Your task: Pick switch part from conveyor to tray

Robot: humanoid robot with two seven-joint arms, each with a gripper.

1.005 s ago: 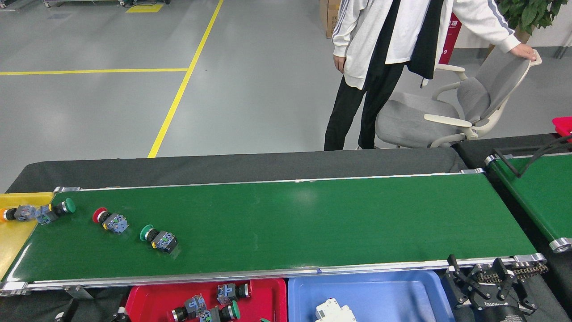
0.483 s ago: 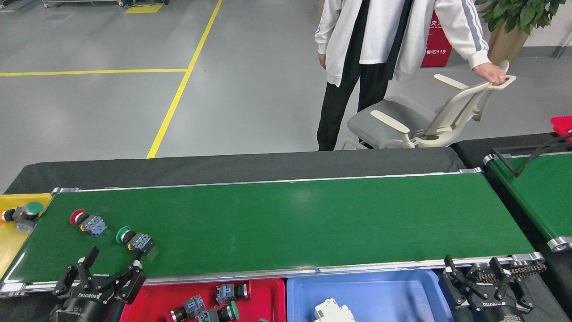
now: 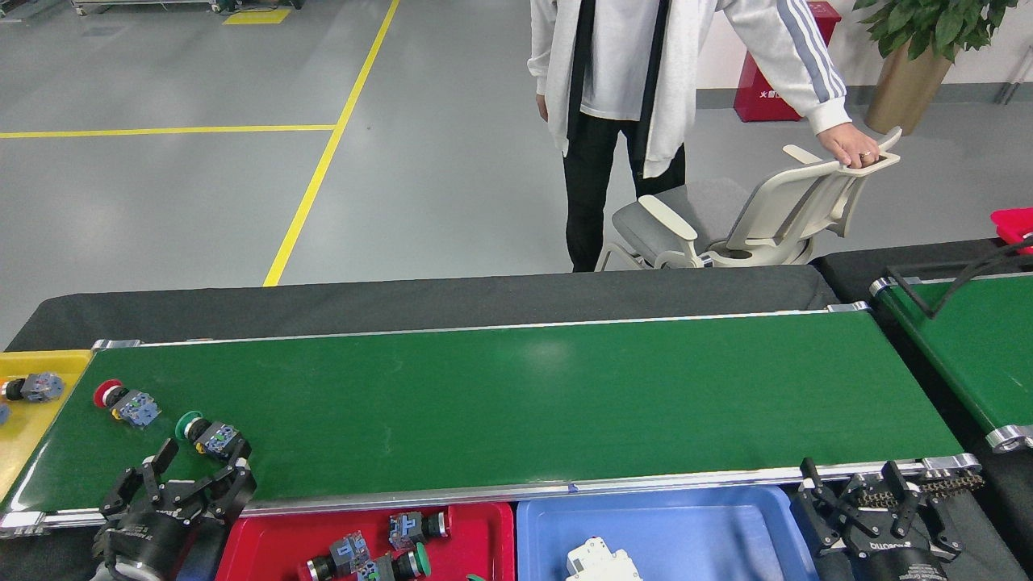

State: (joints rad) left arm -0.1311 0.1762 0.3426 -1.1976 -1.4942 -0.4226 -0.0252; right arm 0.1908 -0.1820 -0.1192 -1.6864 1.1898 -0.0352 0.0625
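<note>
Two switch parts lie at the left end of the dark-green conveyor [image 3: 524, 395]: one with a red cap [image 3: 125, 402] and one with a green cap [image 3: 208, 436]. My left gripper [image 3: 202, 460] is open at the belt's near left edge, its fingers spread just in front of the green-capped part, not touching it. The red tray [image 3: 266, 541] below the belt holds several switch parts [image 3: 379, 553]. My right gripper [image 3: 859, 492] is open low at the right, beside the belt's near right corner, holding nothing.
A yellow bin [image 3: 32, 420] at the belt's left end holds another switch part [image 3: 36, 387]. A blue tray [image 3: 678, 532] with a white device sits right of the red tray. A second green belt [image 3: 968, 347] angles in at right. A person [image 3: 629, 97] holds a chair [image 3: 742, 218] beyond the table.
Both switch parts on the belt have travelled left. My left gripper rose into view and moved up close in front of the green-capped part. The person and chair shifted left.
</note>
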